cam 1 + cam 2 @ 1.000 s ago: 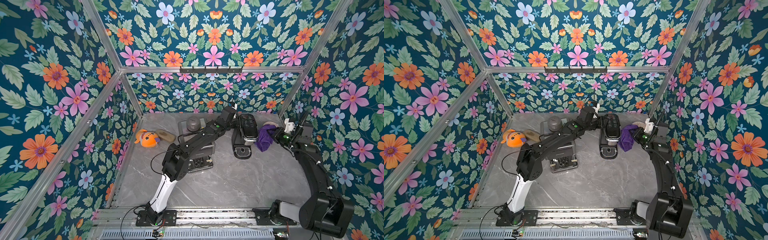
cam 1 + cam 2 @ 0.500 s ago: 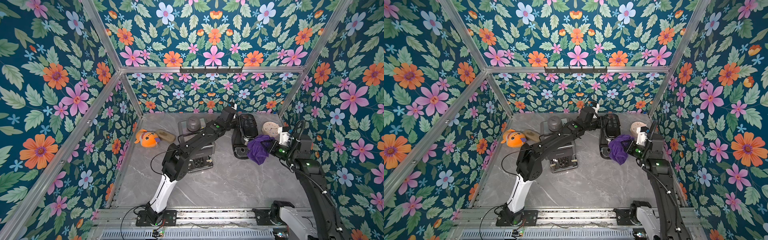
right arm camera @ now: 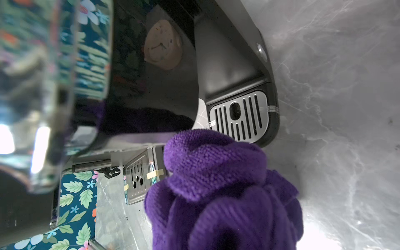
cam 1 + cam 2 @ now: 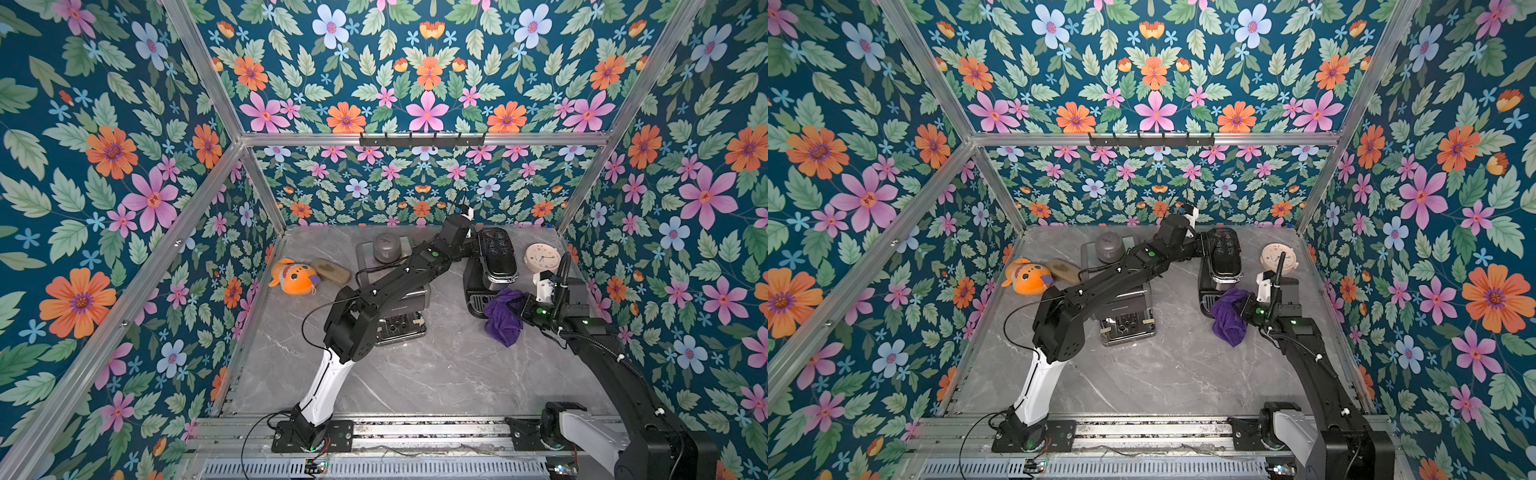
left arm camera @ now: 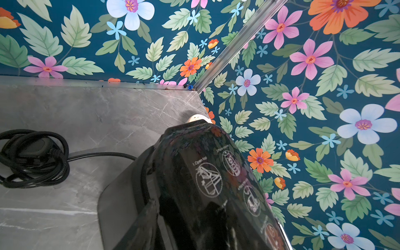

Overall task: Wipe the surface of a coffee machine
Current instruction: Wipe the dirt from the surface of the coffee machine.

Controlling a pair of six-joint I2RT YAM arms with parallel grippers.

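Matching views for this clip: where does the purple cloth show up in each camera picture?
Both top views: the purple cloth lies right of centre, at the front base of the coffee machine.
Left wrist: not in it.
Right wrist: the cloth fills the lower middle, overlapping the drip tray.
Shared landmark: the coffee machine, also in the left wrist and right wrist views.

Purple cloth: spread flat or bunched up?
Bunched. The purple cloth hangs as a crumpled wad from the right gripper, shut on it, by the coffee machine; right wrist view shows rolled folds.
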